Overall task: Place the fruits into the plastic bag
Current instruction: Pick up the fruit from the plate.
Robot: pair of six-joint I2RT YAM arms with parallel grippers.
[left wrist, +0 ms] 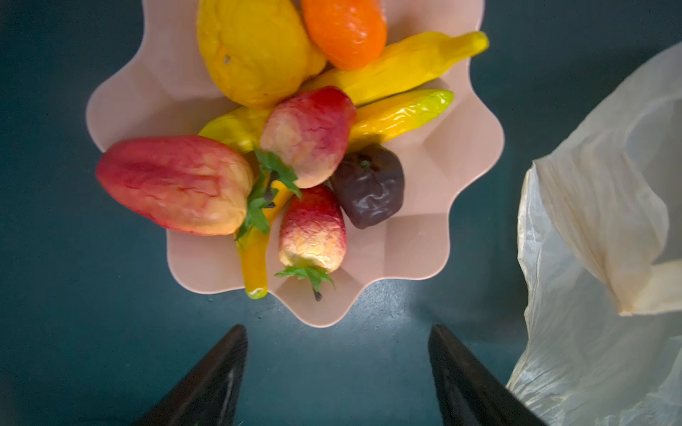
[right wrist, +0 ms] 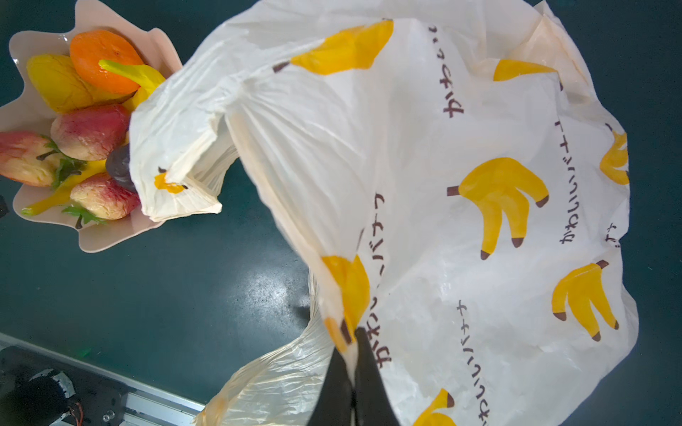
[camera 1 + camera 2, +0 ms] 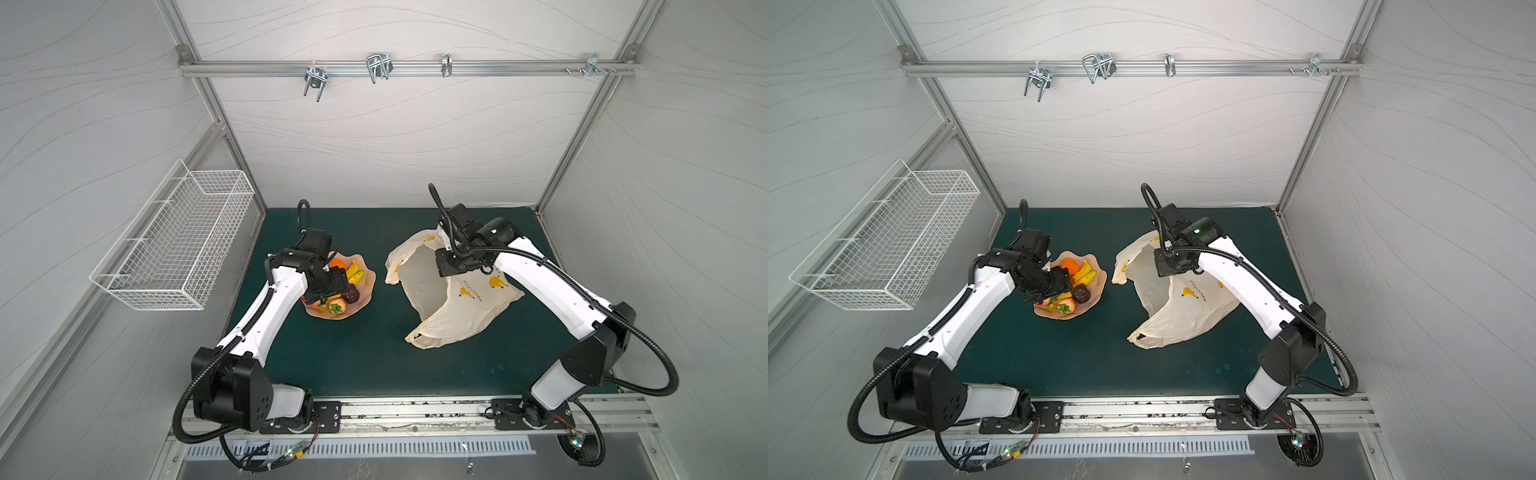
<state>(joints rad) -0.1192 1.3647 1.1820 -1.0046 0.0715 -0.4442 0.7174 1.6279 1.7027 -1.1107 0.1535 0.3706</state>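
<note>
Left arm (image 3: 276,307): reached forward; left pincer (image 1: 336,330) stood wide apart, empty. Right arm (image 3: 540,278): reached inward; right pincer (image 2: 355,346) was clamped on plastic bag (image 2: 406,166).

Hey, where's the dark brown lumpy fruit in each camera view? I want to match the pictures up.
Top view: dark brown fruit on the pink plate, at its side nearest the plastic bag.
Top view: same spot.
Left wrist: fruit between a strawberry and the plate's rim.
Right wrist: fruit half hidden behind the bag.
Shared landmark: the pink plate.
</note>
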